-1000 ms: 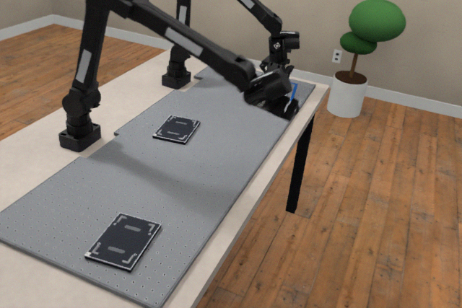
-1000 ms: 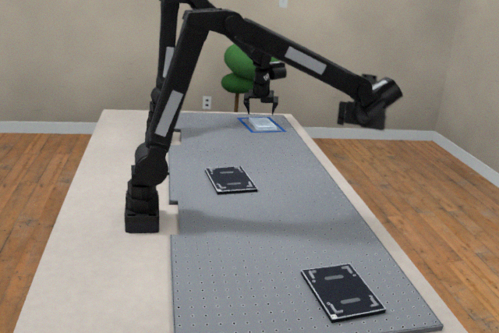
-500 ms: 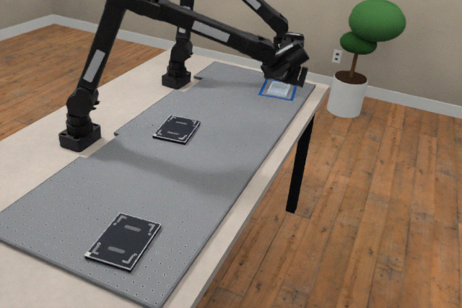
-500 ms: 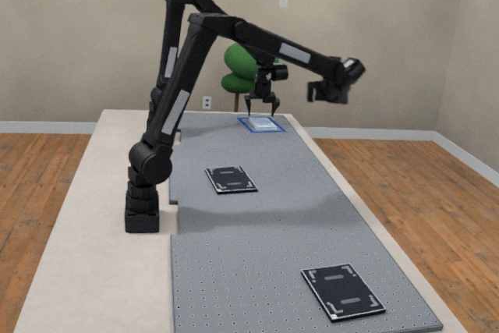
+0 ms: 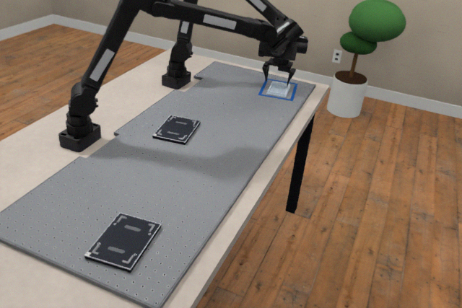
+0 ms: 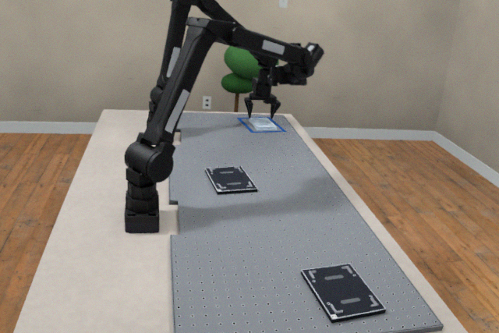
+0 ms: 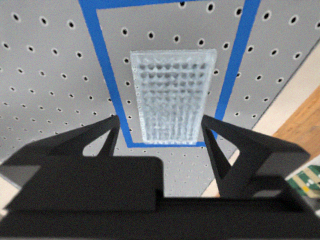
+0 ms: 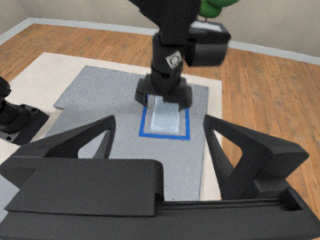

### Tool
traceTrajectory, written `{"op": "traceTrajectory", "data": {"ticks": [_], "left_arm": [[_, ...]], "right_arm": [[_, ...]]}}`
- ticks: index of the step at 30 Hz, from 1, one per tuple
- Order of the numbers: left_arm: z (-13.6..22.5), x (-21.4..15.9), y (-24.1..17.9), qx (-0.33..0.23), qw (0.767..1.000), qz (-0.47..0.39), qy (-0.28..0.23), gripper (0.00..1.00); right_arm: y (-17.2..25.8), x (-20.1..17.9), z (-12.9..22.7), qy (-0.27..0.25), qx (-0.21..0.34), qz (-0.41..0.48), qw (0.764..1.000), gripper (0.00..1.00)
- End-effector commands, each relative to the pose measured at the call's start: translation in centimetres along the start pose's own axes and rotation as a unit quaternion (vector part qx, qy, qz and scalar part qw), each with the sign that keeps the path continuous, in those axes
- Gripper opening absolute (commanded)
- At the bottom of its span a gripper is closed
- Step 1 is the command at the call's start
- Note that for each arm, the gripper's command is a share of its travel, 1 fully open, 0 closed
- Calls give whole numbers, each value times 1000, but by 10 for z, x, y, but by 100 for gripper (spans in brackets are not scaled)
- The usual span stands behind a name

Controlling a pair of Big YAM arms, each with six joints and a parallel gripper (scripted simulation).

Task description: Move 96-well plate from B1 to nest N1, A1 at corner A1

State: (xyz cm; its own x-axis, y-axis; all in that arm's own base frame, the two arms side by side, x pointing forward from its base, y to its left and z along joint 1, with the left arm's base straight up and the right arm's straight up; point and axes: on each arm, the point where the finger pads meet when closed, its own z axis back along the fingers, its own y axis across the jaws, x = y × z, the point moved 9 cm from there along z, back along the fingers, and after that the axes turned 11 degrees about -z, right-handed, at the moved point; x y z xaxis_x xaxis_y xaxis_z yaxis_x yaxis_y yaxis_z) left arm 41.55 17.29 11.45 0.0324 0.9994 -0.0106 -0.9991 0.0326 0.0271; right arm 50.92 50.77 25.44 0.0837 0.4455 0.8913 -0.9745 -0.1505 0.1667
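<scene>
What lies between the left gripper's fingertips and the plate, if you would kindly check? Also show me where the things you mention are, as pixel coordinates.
Seemingly just air: the exterior view shows the left gripper [image 6: 260, 115] [image 7: 160, 119] above the plate [image 6: 263, 123] [image 7: 172, 95].

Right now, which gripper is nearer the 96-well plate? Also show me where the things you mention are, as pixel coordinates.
Left. The left gripper [image 5: 277, 81] [image 6: 260, 115] [image 7: 160, 119] is open above the plate [image 5: 278, 89] [image 6: 263, 123] [image 7: 172, 95] [image 8: 166, 119]; the right gripper [image 8: 159, 119] is farther back, pointing toward it.

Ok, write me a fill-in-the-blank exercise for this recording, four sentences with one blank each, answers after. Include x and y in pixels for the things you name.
1. The 96-well plate [image 5: 278, 89] [image 6: 263, 123] [image 7: 172, 95] [image 8: 165, 116] lies inside an outline coloured ____.
2. The fingers of the left gripper [image 5: 278, 78] [image 6: 260, 113] [image 7: 161, 120] stand ____, with nothing between them.
3. The number of black nests on the grey board [image 5: 224, 110] [image 6: 281, 184] is ____.
4. The potted plant [image 5: 377, 20] has foliage coloured ____.

Answers: blue; open; two; green.
</scene>
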Motion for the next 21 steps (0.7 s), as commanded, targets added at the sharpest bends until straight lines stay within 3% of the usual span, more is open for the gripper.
{"op": "traceTrajectory", "data": {"ticks": [1,9,21], "left_arm": [[32,8,-22,-35,999,10,-13,100],[32,8,-22,-35,999,10,-14,100],[-3,9,-27,-23,1000,15,-9,100]], "right_arm": [[-26,14,9,-7,-14,5,1000,100],[-26,14,9,-7,-14,5,1000,100],[-26,14,9,-7,-14,5,1000,100]]}}
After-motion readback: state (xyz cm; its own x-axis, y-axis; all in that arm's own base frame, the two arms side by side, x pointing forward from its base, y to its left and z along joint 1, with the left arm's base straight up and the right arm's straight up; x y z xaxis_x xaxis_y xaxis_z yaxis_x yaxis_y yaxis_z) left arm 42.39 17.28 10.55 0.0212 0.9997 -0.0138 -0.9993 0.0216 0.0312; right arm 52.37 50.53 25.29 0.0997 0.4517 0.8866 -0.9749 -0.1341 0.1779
